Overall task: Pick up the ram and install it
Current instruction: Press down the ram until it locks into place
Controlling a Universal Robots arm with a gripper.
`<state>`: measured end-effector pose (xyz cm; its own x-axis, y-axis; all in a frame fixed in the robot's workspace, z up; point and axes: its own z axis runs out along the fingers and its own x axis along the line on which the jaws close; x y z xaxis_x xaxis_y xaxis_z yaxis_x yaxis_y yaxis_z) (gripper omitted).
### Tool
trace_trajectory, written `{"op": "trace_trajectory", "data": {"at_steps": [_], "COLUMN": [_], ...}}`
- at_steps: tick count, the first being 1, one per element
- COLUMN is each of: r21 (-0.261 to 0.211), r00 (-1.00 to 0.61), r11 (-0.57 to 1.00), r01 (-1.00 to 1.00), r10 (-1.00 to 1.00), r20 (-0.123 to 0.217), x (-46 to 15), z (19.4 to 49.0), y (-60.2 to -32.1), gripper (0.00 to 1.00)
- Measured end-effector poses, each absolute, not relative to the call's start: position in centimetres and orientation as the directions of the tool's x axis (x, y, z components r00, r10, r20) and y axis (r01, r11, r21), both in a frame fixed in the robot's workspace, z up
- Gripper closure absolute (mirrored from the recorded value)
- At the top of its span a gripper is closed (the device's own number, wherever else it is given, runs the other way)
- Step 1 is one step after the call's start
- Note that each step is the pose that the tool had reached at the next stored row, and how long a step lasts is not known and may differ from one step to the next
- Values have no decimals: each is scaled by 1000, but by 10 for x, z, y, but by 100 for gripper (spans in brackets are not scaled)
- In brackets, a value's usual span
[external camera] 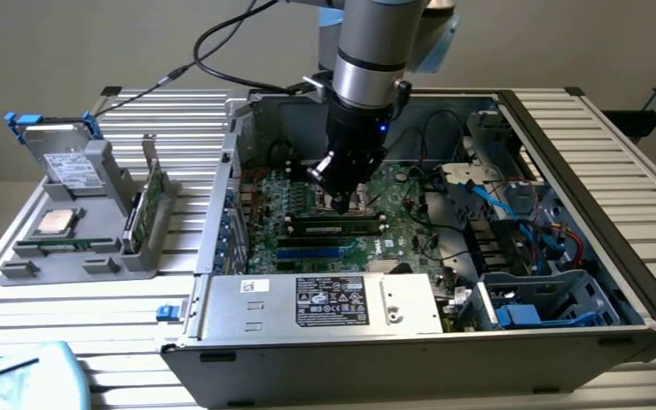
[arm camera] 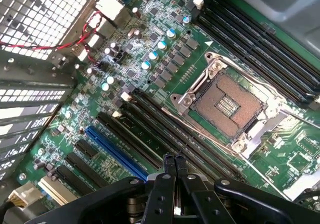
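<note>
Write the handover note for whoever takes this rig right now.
Gripper: fingers shut, holding nothing, low over the motherboard near the empty processor socket.
Ram: inside the case, lying along the memory slots just below the gripper.
Done: ram picked up and brought to the slots.
Open: cannot tell whether it is fully seated.

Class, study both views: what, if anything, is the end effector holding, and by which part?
Nothing is held. The end effector is shut with nothing between its fingers, poised over the motherboard. A memory stick already sits in a slot below it.
</note>
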<state>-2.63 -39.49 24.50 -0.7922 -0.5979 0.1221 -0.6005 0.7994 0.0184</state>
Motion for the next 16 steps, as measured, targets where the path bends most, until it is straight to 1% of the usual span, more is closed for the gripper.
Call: {"op": "trace_trajectory", "data": {"at_steps": [16], "r21": [2], "r00": [-891], "r11": [895], "r01": [-445], "r10": [-444], "r20": [93], "x": [-26], "z": [245], "y": [-395], "gripper": [90]}}
